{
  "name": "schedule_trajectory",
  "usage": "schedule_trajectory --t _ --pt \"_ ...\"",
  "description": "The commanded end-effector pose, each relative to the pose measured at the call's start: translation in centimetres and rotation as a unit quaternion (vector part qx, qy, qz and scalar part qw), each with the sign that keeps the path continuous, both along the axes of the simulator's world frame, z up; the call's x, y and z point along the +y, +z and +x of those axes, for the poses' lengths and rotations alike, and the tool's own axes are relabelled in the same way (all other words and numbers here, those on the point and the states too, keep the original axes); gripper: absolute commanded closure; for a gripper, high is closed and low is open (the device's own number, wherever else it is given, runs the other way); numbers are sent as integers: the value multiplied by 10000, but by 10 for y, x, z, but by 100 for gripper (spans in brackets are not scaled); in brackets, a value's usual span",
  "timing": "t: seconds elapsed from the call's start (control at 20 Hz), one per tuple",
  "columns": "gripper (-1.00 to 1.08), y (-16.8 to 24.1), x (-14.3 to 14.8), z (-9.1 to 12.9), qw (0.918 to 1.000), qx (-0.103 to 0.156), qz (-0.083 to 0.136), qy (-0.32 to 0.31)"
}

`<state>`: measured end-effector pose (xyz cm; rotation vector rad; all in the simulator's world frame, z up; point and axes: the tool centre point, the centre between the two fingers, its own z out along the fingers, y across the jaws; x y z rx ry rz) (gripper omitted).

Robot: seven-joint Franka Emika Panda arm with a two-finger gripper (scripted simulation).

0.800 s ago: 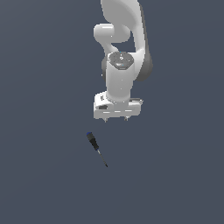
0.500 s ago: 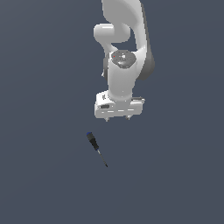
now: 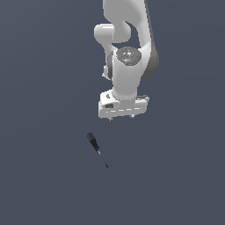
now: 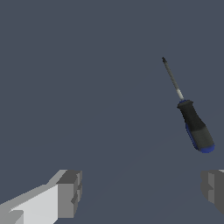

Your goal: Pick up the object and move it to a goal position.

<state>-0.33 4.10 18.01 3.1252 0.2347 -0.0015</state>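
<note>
The hand [image 3: 121, 116] is spread wide and holds nothing: in the wrist view its two grey fingers [image 4: 70, 193] stand far apart at opposite edges of the picture, with only bare table [image 4: 87, 87] between them, and neither finger touches anything. In the exterior view the white arm [image 3: 127, 52] comes down from the top of the picture, its last link roughly vertical and its wrist pointing the hand straight down, so that only the short tips of the fingers show beneath the wide white hand body. The hand hangs above the grey table [image 3: 44, 176], clear of it. The screwdriver [image 3: 96, 148] lies flat on the table, apart from the hand, lower in the exterior view and slightly toward that view's left of the hand. It lies on a slant, its blue end cap nearest the hand, the black handle following, and its thin dark shaft running away toward the exterior view's lower right. In the wrist view the screwdriver [image 4: 191, 118] sits ahead of the fingers, closer to one fingertip than to the other, untouched.
</note>
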Motion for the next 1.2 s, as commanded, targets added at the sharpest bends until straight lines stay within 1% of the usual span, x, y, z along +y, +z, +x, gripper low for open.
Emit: schedule_trajectory --t 0.0,0.3,0.6,0.9,1.15 --pt "-92 -2 -2 2 10000 3 -1 42" --pt "-92 -13 -14 14 9996 5 -6 285" --pt "-92 -33 -35 34 9976 10 -8 695" --pt "-92 -62 -67 56 9922 13 2 1245" --pt "-92 -86 -91 69 9865 13 15 1639"
